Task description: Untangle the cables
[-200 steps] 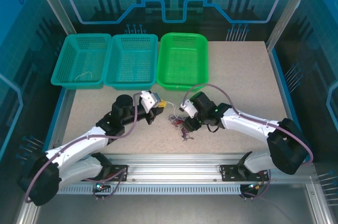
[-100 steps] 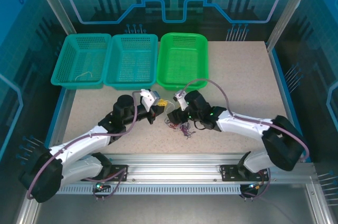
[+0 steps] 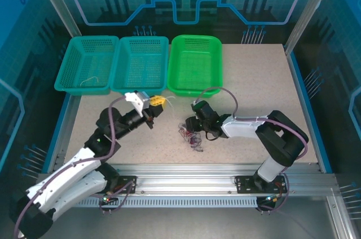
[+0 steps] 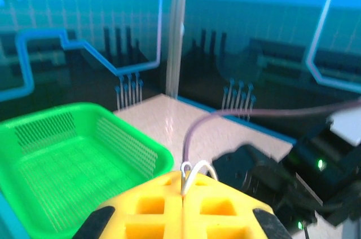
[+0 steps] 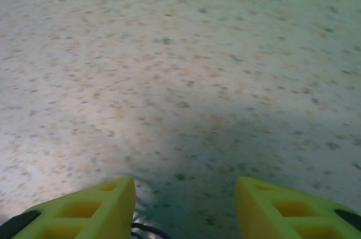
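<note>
L gripper [image 4: 183, 202] pressed together, pinching a loop of cream-white cable [image 4: 194, 168], near the green basket [image 4: 67, 154]. R gripper [image 5: 185, 202] spread wide, low over the table [image 5: 180, 53] – right at the cable clump [image 3: 190, 136], gripping nothing.

**Plenty of room on the right, pretty cramped in the middle**

The far right of the desk [image 3: 262, 81] is bare, so that's easy passage. The left teal basket [image 3: 79, 61], middle teal basket [image 3: 141, 61] and green basket [image 3: 196, 61] wall off the rest of the far edge. The left pincer [image 3: 157, 101], pinched on a cream wire [image 4: 196, 166], hangs just in front of the green one, leaving a narrow gap to the right arm's wrist [image 3: 204, 112]. The cables [image 3: 192, 136] clutter the desk under that gap. The right arm's elbow [image 3: 282, 137] blocks the near right, and the left arm [image 3: 84, 157] crosses the near left. The right pincer [image 5: 185, 194], fingers spread, has bare desk straight ahead.
</note>
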Robot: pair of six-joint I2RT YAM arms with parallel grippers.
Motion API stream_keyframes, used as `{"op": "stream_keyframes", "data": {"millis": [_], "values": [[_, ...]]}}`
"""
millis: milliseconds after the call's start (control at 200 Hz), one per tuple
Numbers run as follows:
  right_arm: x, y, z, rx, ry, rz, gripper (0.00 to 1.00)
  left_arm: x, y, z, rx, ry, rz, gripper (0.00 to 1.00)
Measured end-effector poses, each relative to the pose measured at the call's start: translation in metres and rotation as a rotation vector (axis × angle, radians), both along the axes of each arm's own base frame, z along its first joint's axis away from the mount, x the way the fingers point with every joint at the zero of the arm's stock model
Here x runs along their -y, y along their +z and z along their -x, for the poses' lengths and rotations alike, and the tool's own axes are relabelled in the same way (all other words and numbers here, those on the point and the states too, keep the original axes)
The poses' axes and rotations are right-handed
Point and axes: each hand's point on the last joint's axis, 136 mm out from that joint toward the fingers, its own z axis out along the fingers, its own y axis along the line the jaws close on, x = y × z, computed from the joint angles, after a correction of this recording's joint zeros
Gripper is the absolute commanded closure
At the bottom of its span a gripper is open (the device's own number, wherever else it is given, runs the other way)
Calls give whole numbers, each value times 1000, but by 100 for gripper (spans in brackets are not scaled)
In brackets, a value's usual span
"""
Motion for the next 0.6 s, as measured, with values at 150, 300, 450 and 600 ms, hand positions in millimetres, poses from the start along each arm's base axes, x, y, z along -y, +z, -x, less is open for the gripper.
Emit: {"op": "stream_keyframes", "data": {"millis": [150,300,450,600], "values": [[19,-6,0,-37,-89,9,40,-30,35,-4,6,138,85,100],[41,-7,5,-42,-169,22,41,-67,55,-21,-74,331,118,100],[43,6,10,-30,-152,2,35,-83,64,-35,-128,420,102,100],[8,49,13,43,9,-99,27,-79,44,-46,-205,433,57,100]]}}
